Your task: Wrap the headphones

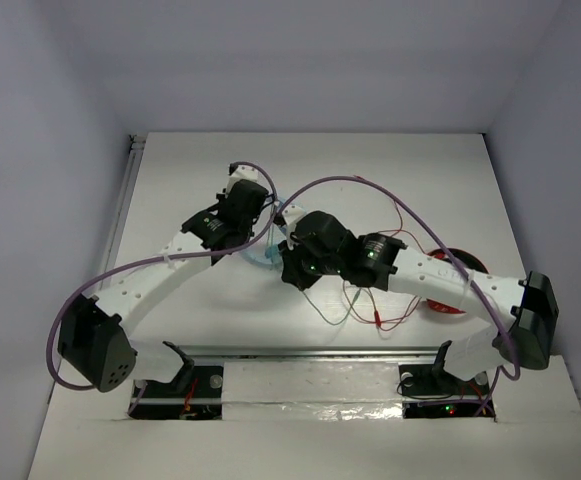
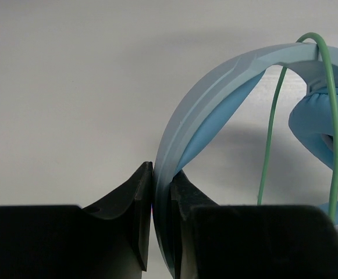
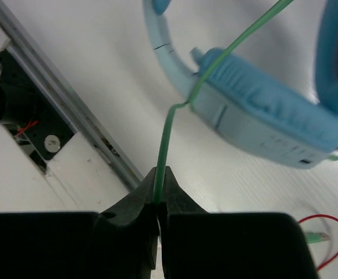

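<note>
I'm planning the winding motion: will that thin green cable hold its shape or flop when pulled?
Probably floppy: the green cable kinks and curves above the right hand pinching it. Likely light: it is thin and drapes over the headband in loose arcs.

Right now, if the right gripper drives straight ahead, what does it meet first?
Probably the headphones, at the ear cup's near edge, just ahead of the right gripper, whose jaws are shut on the green cable. Depth is unclear.
</note>
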You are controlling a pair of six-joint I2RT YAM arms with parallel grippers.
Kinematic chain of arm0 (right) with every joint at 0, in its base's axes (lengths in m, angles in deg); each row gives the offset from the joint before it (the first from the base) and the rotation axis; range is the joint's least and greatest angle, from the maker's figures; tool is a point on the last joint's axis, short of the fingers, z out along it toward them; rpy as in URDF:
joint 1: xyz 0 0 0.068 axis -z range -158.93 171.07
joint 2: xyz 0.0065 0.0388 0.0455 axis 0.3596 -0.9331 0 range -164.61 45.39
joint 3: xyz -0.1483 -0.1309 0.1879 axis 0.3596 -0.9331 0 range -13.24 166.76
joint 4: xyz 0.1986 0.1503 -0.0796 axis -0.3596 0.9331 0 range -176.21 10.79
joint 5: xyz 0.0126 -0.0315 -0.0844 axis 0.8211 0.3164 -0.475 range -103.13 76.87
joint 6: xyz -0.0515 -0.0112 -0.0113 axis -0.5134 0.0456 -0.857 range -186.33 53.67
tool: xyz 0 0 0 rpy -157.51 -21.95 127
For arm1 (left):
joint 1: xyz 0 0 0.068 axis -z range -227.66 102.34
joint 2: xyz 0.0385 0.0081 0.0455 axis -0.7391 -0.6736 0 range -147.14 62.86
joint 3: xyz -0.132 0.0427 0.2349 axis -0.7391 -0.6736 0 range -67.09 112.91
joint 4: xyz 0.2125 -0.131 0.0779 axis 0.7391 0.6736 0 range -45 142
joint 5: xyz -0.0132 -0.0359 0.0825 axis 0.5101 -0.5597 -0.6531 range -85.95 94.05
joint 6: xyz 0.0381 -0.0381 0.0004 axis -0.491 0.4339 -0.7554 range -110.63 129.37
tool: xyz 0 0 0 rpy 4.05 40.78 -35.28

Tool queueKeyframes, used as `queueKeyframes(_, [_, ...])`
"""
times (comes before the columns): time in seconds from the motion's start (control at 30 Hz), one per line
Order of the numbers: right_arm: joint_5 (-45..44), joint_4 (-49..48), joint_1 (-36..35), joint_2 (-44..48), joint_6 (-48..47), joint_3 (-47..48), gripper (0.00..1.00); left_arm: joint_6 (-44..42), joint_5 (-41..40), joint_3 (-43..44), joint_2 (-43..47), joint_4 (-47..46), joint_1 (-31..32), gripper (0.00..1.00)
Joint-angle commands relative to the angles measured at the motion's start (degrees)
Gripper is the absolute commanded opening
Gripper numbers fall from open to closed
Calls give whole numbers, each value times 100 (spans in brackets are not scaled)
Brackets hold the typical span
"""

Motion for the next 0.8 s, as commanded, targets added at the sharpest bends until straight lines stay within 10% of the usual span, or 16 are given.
queueKeyframes(0.0, [-658,442,-47,-143,-570,511,0,-392,482,145,292,45,204,0])
queueKeyframes(0.77, [-3383,364,357,41,-808,1127,7,-719,2310,-628,1391,72,619,0])
